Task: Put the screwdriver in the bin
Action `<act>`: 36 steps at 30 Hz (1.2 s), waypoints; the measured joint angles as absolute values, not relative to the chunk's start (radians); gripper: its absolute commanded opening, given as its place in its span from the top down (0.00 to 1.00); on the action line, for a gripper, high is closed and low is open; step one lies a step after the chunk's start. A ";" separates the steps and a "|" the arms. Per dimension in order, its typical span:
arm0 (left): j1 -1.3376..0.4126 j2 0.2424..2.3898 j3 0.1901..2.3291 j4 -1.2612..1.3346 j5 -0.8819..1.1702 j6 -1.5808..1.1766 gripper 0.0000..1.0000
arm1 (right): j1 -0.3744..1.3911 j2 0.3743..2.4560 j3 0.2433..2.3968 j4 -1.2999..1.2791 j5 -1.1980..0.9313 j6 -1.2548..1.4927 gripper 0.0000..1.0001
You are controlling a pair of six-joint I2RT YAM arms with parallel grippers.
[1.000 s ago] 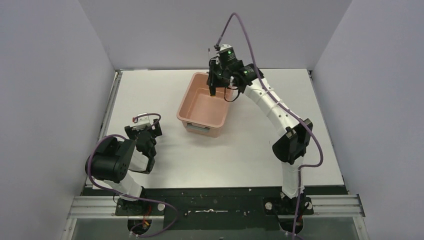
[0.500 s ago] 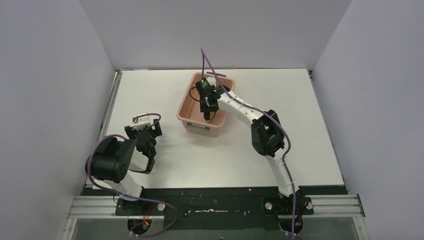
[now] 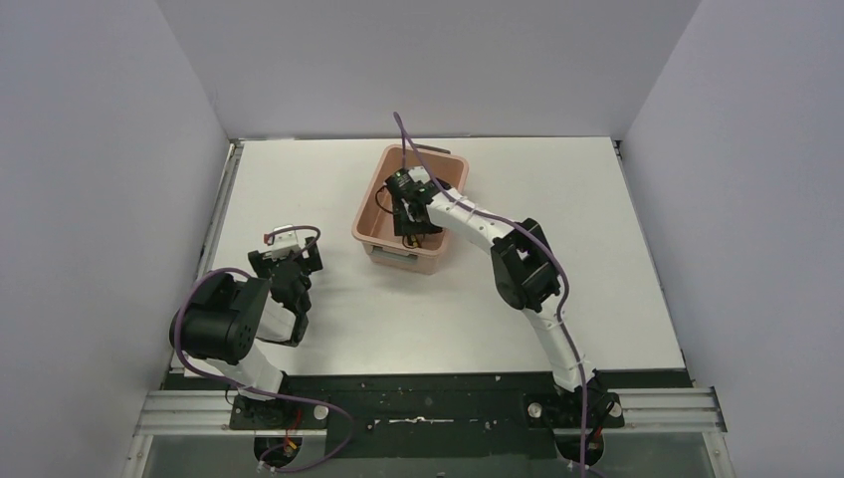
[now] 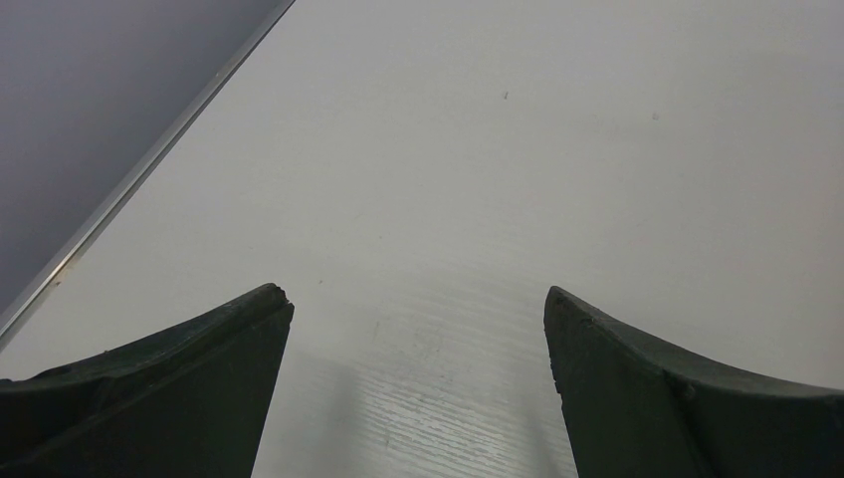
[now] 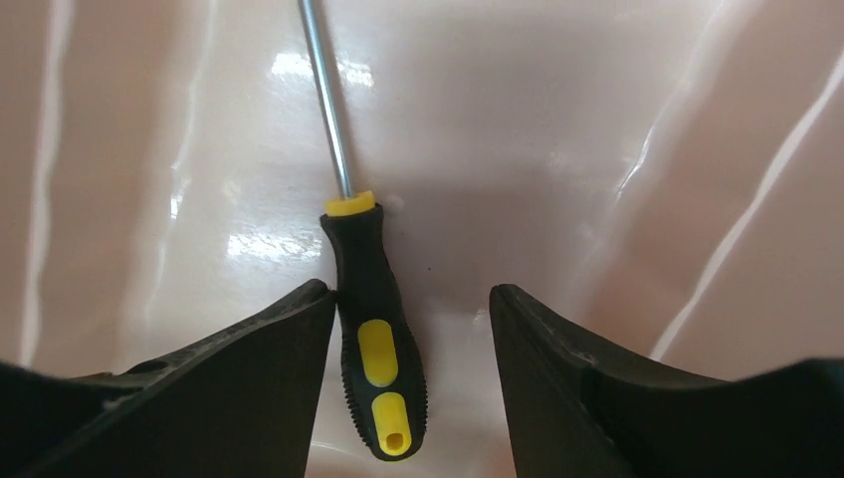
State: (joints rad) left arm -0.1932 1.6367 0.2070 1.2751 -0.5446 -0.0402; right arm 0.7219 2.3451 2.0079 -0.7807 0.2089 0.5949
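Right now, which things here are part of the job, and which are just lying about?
Part of the job: small black-and-yellow-handled screwdriver, lying in the salmon-pink plastic bin; right gripper, open either side of its handle.
Just idle: left gripper, open over the white table.

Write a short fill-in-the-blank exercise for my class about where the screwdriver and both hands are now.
1. The screwdriver lies on the floor of the bin; its handle is black and ___.
2. The right hand, inside the bin, is ___, with a finger on each side of the handle.
3. The left hand holds ___.
Missing words: yellow; open; nothing.
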 measured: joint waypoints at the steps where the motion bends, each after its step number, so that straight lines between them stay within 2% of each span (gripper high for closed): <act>1: -0.193 1.637 0.207 1.275 -0.545 -0.040 0.03 | 0.723 2.345 2.018 -0.786 0.213 0.594 0.40; 3: -0.193 1.637 0.207 1.275 -0.545 -0.040 0.03 | 0.726 2.342 2.049 -0.793 0.225 0.588 0.37; 5: -0.193 1.637 0.207 1.275 -0.545 -0.040 0.03 | 0.727 2.328 2.074 -0.797 0.234 0.581 0.30; 7: -0.193 1.637 0.207 1.275 -0.545 -0.040 0.03 | 0.730 2.294 2.091 -0.802 0.244 0.570 0.17; 8: -0.193 1.637 0.207 1.275 -0.544 -0.040 0.03 | 0.731 2.268 2.095 -0.802 0.247 0.562 0.05; 9: -0.193 1.637 0.207 1.275 -0.545 -0.040 0.03 | 0.732 2.245 2.099 -0.803 0.249 0.558 0.01; 16: -0.193 1.637 0.207 1.275 -0.545 -0.040 0.03 | 0.735 1.977 2.093 -0.765 0.275 0.486 0.00; 20: -0.193 1.637 0.207 1.275 -0.545 -0.040 0.03 | 0.731 1.767 1.973 -0.669 0.315 0.420 0.00; 24: -0.193 1.637 0.207 1.275 -0.544 -0.040 0.03 | 0.681 1.538 1.729 -0.530 0.328 0.353 0.00; 29: -0.193 1.637 0.207 1.275 -0.545 -0.040 0.03 | 0.480 1.320 1.333 -0.358 0.313 0.311 0.00; 36: -0.193 1.637 0.207 1.275 -0.545 -0.040 0.03 | 0.192 1.202 0.839 -0.193 0.186 0.313 0.00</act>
